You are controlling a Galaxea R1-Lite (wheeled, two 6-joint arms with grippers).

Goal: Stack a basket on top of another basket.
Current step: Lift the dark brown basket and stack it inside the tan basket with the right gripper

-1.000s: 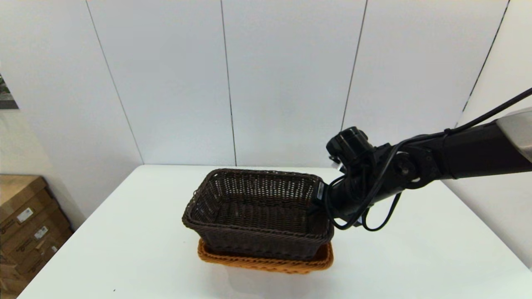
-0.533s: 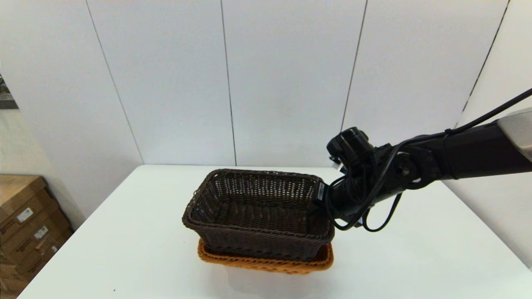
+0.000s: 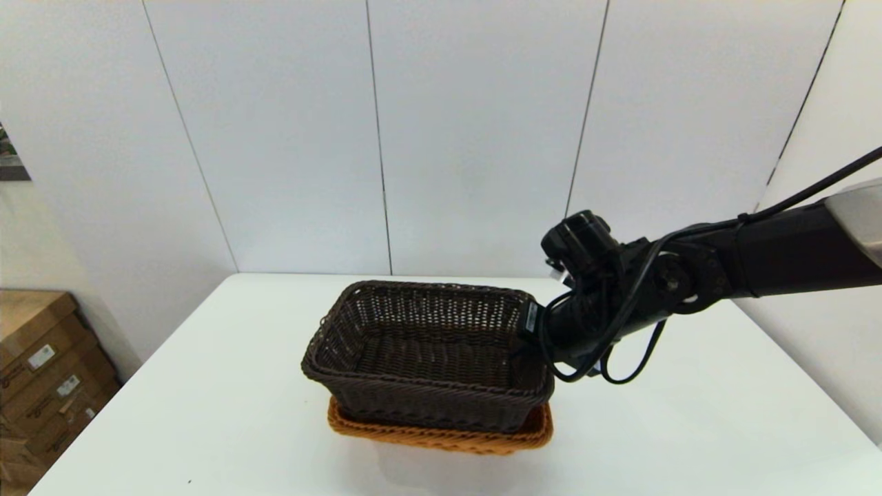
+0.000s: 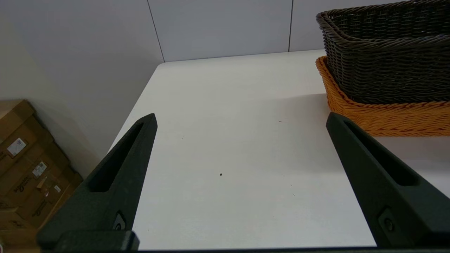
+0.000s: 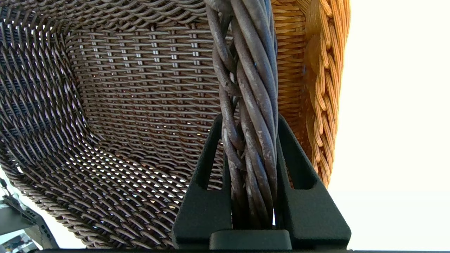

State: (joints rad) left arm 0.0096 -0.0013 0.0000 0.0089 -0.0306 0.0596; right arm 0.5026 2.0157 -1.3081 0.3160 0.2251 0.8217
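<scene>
A white desk (image 3: 207, 413) is standing against pale wall panels (image 3: 475, 138) with thin dark seams. Brown cardboard boxes (image 3: 41, 372) bearing small white labels are sitting stacked on the floor beside its left edge.

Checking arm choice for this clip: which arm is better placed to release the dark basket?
Right: the right gripper already clamps the dark basket rim, nested in the orange basket. The left gripper hangs open, aside.

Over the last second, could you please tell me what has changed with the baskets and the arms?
Nothing visibly changed. The dark brown basket sits nested in the orange-tan basket, and the right gripper stays shut on its braided rim. The left gripper is open over the white table, apart from both baskets.
</scene>
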